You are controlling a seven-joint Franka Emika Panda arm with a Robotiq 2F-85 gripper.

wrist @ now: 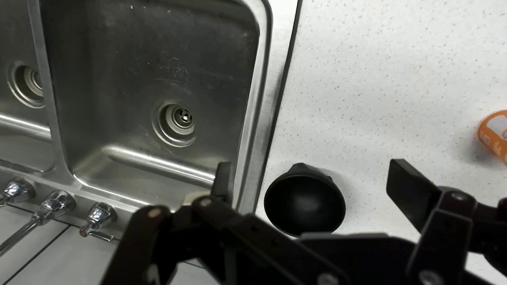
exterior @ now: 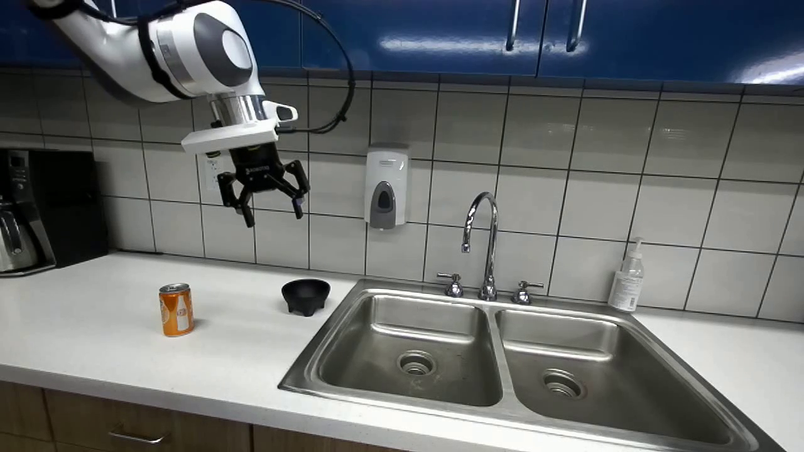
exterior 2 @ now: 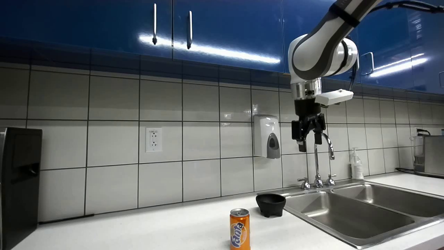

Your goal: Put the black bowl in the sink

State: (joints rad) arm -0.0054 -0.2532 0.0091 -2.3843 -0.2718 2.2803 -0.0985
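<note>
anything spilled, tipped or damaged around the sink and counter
Nothing much stands out. The black bowl and orange can stand upright on the counter, with no spill in sight. The sink has faint pale marks near a drain, perhaps just wear.

On the counter, one black bowl and one orange can. One sink, with two basins, two drains, one faucet and two tap handles, at nine and three o'clock from the faucet's base in an exterior view. One wall dispenser; one pump bottle. One coffee maker at the nine o'clock edge of an exterior view; one steel-sided machine at the three o'clock edge of an exterior view. One robot arm, one end effector, two fingers.
</note>
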